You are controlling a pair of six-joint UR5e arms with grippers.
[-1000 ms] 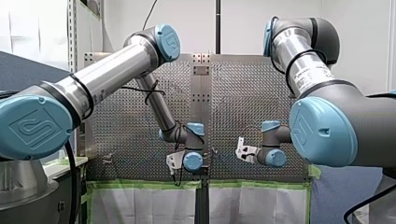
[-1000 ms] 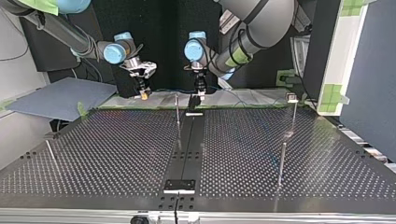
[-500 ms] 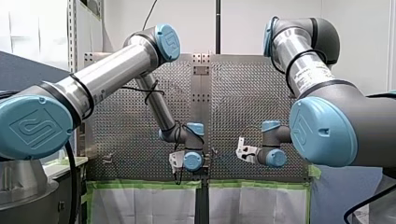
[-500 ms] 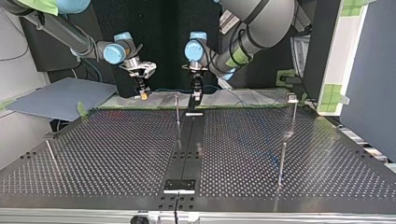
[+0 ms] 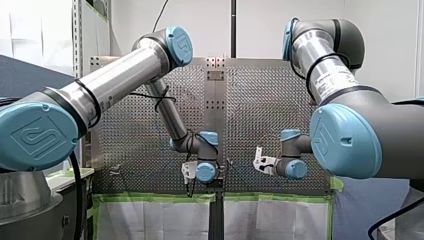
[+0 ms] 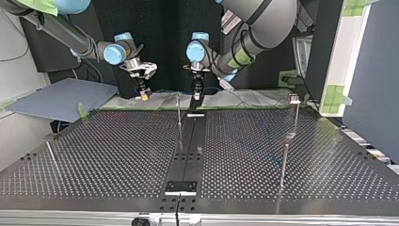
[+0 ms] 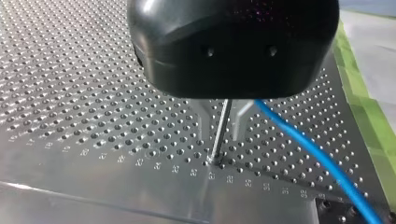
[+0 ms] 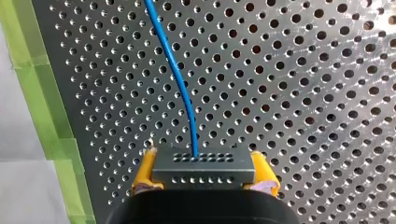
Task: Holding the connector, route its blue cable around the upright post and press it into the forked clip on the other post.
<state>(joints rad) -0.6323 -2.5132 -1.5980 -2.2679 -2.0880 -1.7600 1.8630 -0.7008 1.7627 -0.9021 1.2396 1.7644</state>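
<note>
My right gripper [image 8: 203, 163] is shut on a dark grey connector [image 8: 203, 173], held between its yellow pads [image 8: 145, 164]. The blue cable [image 8: 180, 79] leaves the connector and runs ahead over the perforated plate. In the top view my right gripper [image 6: 145, 95] hangs near the far edge. My left gripper [image 6: 196, 92] is to its right, just behind the thin upright post [image 6: 178, 110]. In the left wrist view its two metal fingers [image 7: 204, 122] stand apart, and the post [image 7: 215, 151] shows through the gap. The blue cable [image 7: 317, 158] passes beside one finger, outside the gap. The post with the forked clip [image 6: 295, 99] stands at the top view's right.
Another upright post [image 6: 283, 165] stands nearer the top view's right front, and a leaning rod [image 6: 51, 154] at its left. A black strip [image 6: 188, 150] runs down the table's middle. Green tape [image 8: 51, 140] marks the table's edge beside my right gripper.
My left gripper has barely moved in the top view. My right arm and the connector have stayed where they were.
</note>
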